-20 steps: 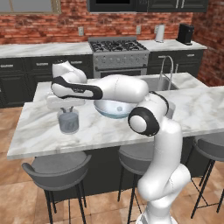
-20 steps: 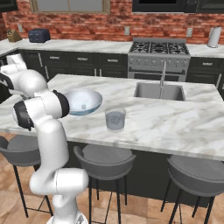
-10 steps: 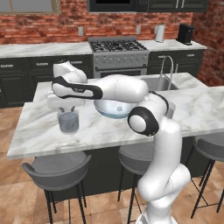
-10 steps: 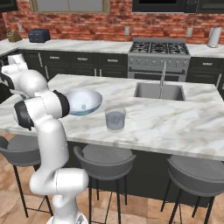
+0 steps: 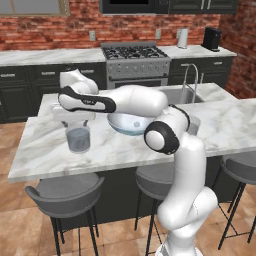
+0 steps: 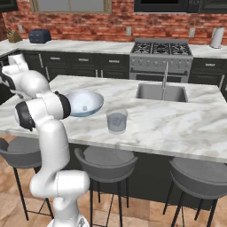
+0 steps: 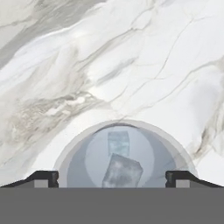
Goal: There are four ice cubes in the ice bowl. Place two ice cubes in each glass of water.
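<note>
My gripper [image 7: 112, 177] hangs straight above one glass of water [image 7: 127, 131] and is open, its fingertips [image 7: 43, 177] wide apart with nothing between them. Two ice cubes [image 7: 118, 142] lie in that glass, the nearer ice cube [image 7: 123, 171] tilted. In the left base view the hand [image 5: 75, 114] sits just over the same glass [image 5: 79, 139] at the counter's left. The ice bowl [image 5: 131, 123] stands to its right, partly behind my arm. The other glass of water [image 6: 117, 120] stands right of the ice bowl [image 6: 84, 103] in the right base view.
The marble island counter [image 5: 45, 150] carries a sink with a faucet [image 6: 164, 80] at its far right. Stools [image 5: 65, 192] stand along the near edge. A stove [image 5: 135, 57] and dark cabinets line the back wall.
The jaws have gone from partly open to wide open. The arm has stayed over the left glass, and the bowl and both glasses have not moved.
</note>
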